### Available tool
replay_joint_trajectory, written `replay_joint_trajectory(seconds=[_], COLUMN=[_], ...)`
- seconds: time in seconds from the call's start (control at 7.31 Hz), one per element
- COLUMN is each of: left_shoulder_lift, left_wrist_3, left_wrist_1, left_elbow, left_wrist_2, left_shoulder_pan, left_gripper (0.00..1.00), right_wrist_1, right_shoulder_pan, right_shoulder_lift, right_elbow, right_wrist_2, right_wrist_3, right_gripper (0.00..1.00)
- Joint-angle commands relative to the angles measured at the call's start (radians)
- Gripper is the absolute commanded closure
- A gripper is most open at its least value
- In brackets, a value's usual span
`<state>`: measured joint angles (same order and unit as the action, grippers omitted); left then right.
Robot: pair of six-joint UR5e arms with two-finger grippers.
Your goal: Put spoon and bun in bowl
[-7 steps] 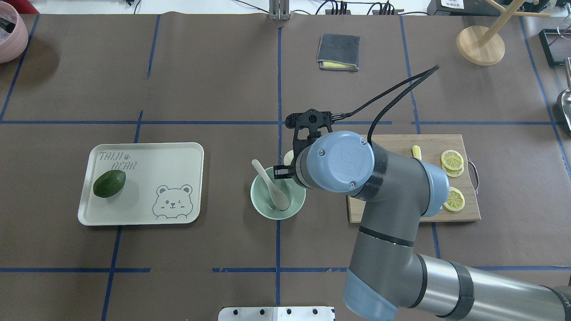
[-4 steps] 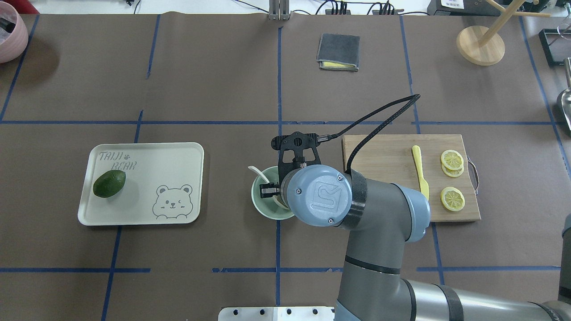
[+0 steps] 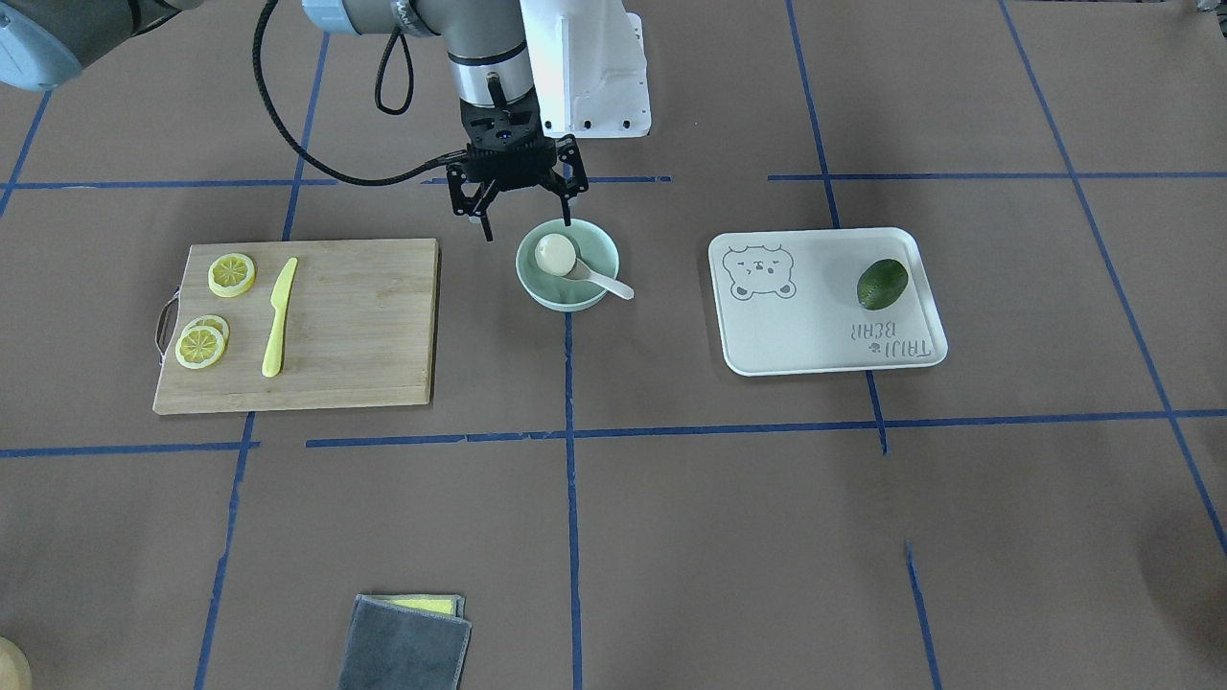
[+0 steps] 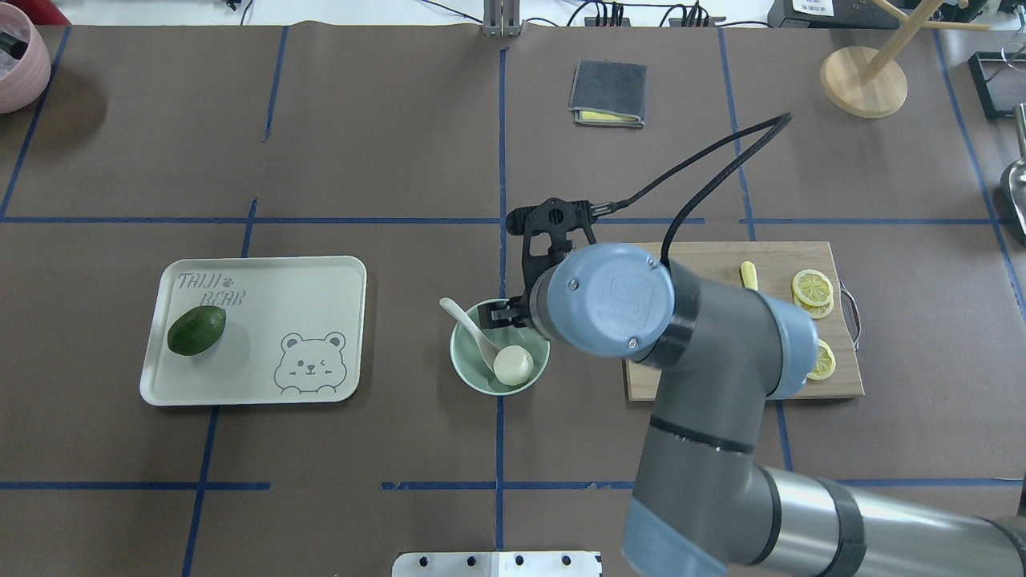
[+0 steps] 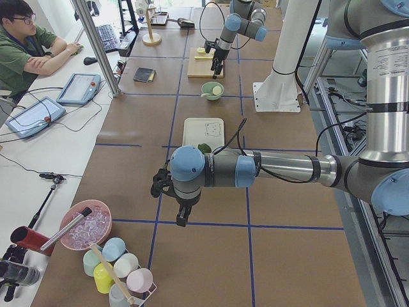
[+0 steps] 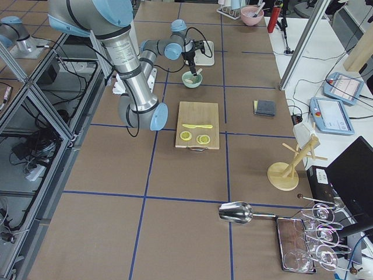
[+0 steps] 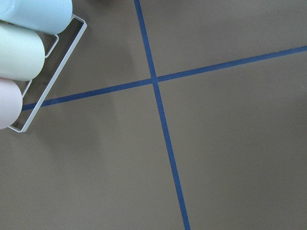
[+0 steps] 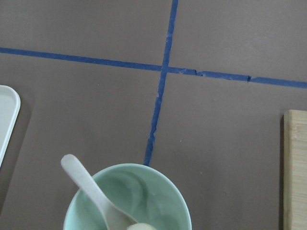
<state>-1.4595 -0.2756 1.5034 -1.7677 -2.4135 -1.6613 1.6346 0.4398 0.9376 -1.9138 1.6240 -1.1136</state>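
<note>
The pale mint-green bowl point(image 4: 463, 365) stands at the table's middle. The off-white spoon point(image 4: 467, 324) lies in it, its handle over the rim. The white bun point(image 4: 513, 365) lies in the bowl on the spoon's scoop, and the front view shows its cream face point(image 3: 555, 254). My right gripper point(image 3: 525, 228) is open and empty, just above the bowl's edge on the robot's side. The right wrist view shows the bowl point(image 8: 158, 191) and spoon point(image 8: 88, 189) below. My left gripper point(image 5: 181, 216) hangs over bare table far to the left; I cannot tell whether it is open or closed.
A wooden cutting board point(image 4: 697, 272) with a yellow knife point(image 3: 278, 316) and lemon slices point(image 3: 232, 274) lies right of the bowl. The bear tray point(image 4: 264, 320) with an avocado point(image 4: 196, 329) lies left. A grey cloth point(image 4: 609, 92) is farther back. A cup rack point(image 7: 19, 48) is near the left gripper.
My right gripper carried the bun over the bowl, opened and let it go. The bun now lies in the bowl, and the gripper has drawn up slightly.
</note>
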Motion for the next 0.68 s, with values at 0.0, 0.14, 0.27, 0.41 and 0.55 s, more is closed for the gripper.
replay_joint_trajectory(seconds=[0.0,0.14,0.27,0.41,0.55], left_shoulder_lift=[-0.001,-0.002,-0.002,-0.002,-0.001], left_wrist_3=[-0.004,-0.004,-0.004,-0.004,-0.004], left_wrist_1=[-0.002,0.0,-0.002,-0.002,-0.002], left_elbow=[0.001,0.002,0.002,0.002,0.002], left_wrist_2=[0.005,0.013,0.014,0.016,0.016], left_shoulder_pan=[0.0,0.0,0.0,0.0,0.0], left_gripper=[0.0,0.0,0.0,0.0,0.0], right_wrist_1=[0.018,0.018,0.018,0.013,0.011], right_shoulder_pan=[0.242,0.354,0.47,0.579,0.703], right_shoulder_lift=[0.064,0.128,0.2,0.264,0.301], right_elbow=[-0.007,-0.002,0.013,0.044,0.114], right_wrist_2=[0.229,0.325,0.376,0.448,0.527], right_wrist_3=[0.285,0.457,0.686,0.859,1.052], right_gripper=[0.0,0.0,0.0,0.0,0.0])
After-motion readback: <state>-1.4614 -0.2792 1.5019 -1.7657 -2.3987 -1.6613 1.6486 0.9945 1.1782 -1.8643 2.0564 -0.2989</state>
